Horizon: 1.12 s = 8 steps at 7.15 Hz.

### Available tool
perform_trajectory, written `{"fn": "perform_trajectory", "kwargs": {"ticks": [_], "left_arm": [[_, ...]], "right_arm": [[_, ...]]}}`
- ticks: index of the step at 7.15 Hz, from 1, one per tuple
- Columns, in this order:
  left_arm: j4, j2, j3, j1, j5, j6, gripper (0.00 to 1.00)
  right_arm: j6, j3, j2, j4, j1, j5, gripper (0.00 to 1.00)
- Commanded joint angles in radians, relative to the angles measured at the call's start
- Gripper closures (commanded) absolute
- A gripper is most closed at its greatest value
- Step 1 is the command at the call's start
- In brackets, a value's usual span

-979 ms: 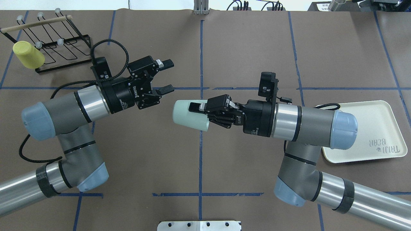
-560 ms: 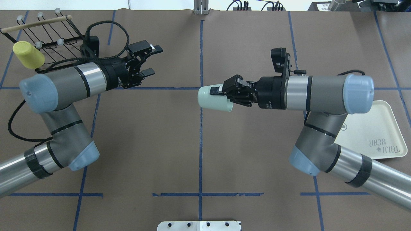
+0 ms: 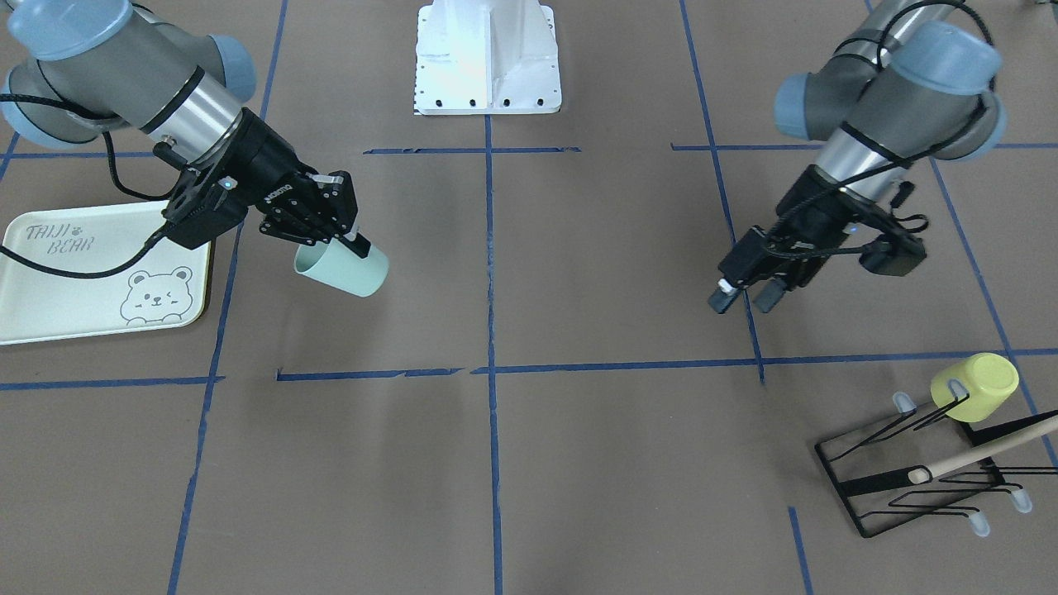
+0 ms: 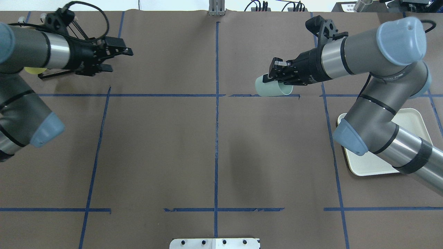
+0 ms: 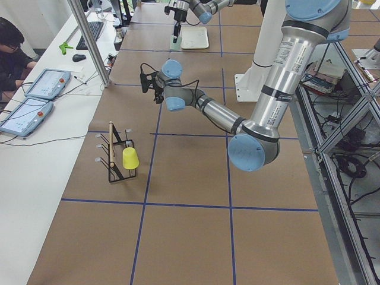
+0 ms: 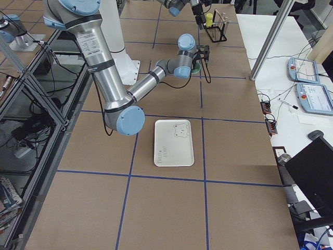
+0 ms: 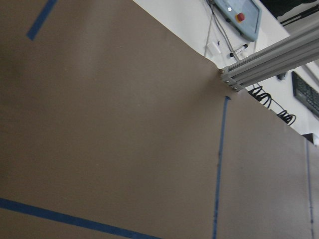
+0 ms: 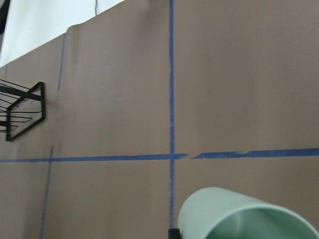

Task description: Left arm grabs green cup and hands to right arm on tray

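Observation:
My right gripper is shut on the rim of the pale mint-green cup and holds it tilted on its side above the table. The cup sits left of and beyond the cream tray, not over it. From the front, the gripper and cup sit just right of the tray. The cup's mouth fills the bottom of the right wrist view. My left gripper is open and empty at the far left, but on the right seen from the front.
A black wire rack with a wooden rod holds a yellow-green cup by my left gripper; the left arm mostly hides that cup from overhead. My right arm's elbow lies over part of the tray. Blue tape lines cross the brown table.
My right arm has carried the green cup right and away from me, toward the tray's side. My left arm has pulled back, open and empty, to the rack.

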Motion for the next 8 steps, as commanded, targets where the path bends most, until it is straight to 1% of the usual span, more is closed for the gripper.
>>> {"fn": "perform_trajectory", "kwargs": {"ticks": [1, 2, 3, 4, 5, 6, 7, 8], "left_arm": [[0.253, 0.148, -0.097, -0.144, -0.149, 0.467, 0.0], [0.35, 0.22, -0.131, -0.195, -0.184, 0.69, 0.0], [0.426, 0.277, -0.132, -0.267, -0.225, 0.911, 0.0], [0.545, 0.32, -0.122, -0.339, -0.232, 1.139, 0.0], [0.746, 0.319, -0.116, -0.414, -0.221, 1.365, 0.0], [0.874, 0.323, -0.114, -0.486, -0.224, 1.551, 0.0], [0.895, 0.332, -0.11, -0.525, -0.233, 1.587, 0.0], [0.896, 0.346, -0.103, -0.559, -0.236, 1.586, 0.0]], "right_arm": [[-0.456, 0.179, -0.002, -0.564, 0.079, 0.007, 1.0], [-0.636, 0.201, -0.053, -0.623, 0.103, 0.004, 1.0], [-0.768, 0.196, -0.116, -0.621, 0.148, 0.006, 1.0], [-0.891, 0.194, -0.184, -0.621, 0.198, 0.007, 1.0], [-0.961, 0.192, -0.228, -0.619, 0.232, 0.016, 1.0], [-1.004, 0.192, -0.273, -0.613, 0.266, 0.054, 1.0], [-1.063, 0.192, -0.32, -0.609, 0.309, 0.091, 1.0], [-1.067, 0.191, -0.377, -0.6, 0.317, 0.091, 1.0]]}}
